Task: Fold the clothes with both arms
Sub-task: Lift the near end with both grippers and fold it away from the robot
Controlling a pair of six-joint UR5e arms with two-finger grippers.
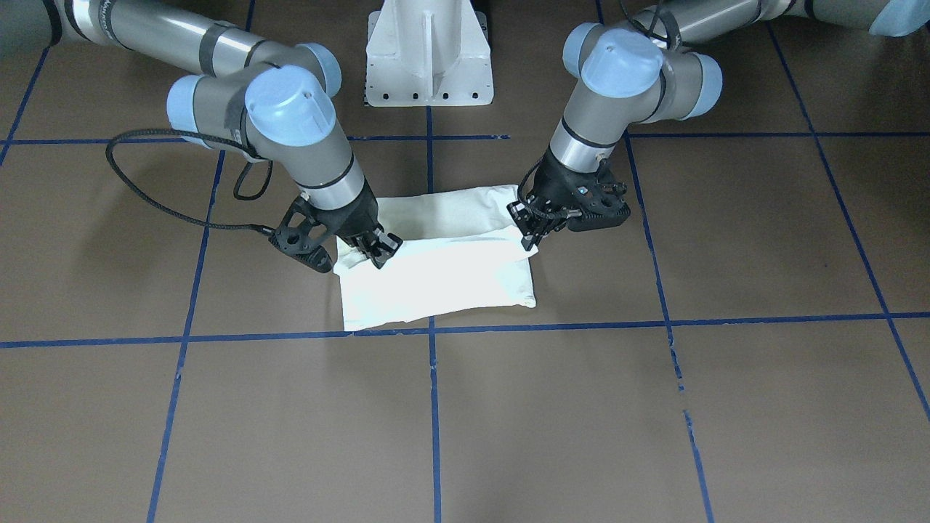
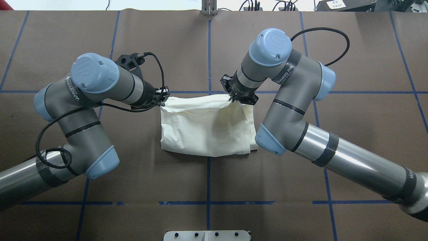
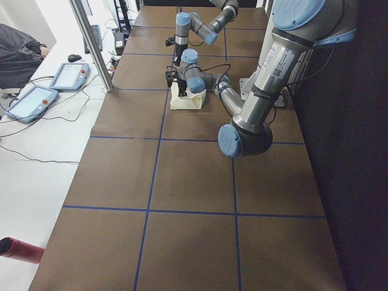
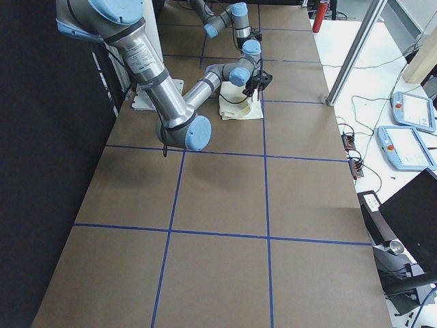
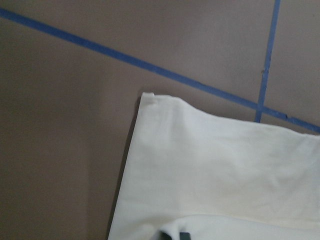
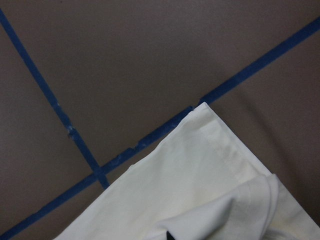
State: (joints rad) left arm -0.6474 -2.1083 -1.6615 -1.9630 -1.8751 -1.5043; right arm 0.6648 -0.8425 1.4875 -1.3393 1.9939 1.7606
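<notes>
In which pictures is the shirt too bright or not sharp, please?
Front-facing view: the shirt is overexposed and its folds are washed out. Overhead view: evenly lit, creases visible. Both wrist views: slightly soft, very close. Side views: the shirt is too small for detail.

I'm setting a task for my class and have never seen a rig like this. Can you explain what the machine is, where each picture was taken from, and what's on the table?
It is two jointed robot arms, each ending in a two-finger gripper, at a brown table marked with blue tape. One picture faces the robot, one looks down from behind it, two look along the table from its ends, and two come from cameras on the wrists. A folded cream shirt lies on the table, plain side showing. The left gripper and the right gripper each appear to pinch one end of it.
</notes>
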